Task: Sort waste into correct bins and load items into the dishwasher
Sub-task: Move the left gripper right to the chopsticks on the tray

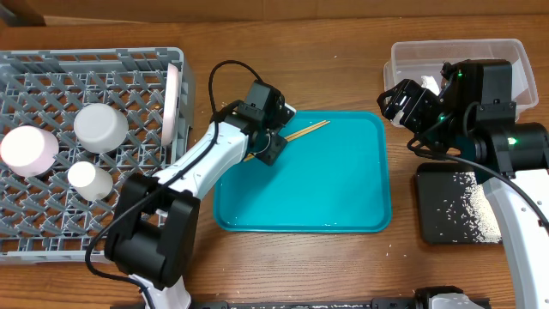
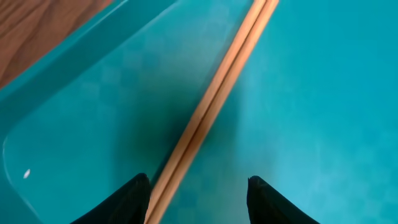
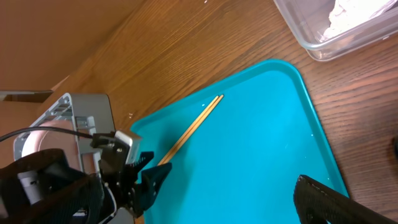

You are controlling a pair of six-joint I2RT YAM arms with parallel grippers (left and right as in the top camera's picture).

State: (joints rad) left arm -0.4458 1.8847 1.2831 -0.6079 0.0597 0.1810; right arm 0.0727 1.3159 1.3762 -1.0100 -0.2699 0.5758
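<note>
My left gripper [image 2: 198,182] stands partly open astride the chopsticks [image 2: 214,102], which lie on the teal tray [image 2: 311,124]. They run just beside one finger and clear of the other; I cannot tell whether that finger touches them. From overhead my wrist hides their near ends. The tray's raised rim is close on one side, with bare floor on the other. My right gripper [image 1: 393,103] hangs wide open, holding nothing, by the end of the clear tub [image 1: 515,47].
</note>
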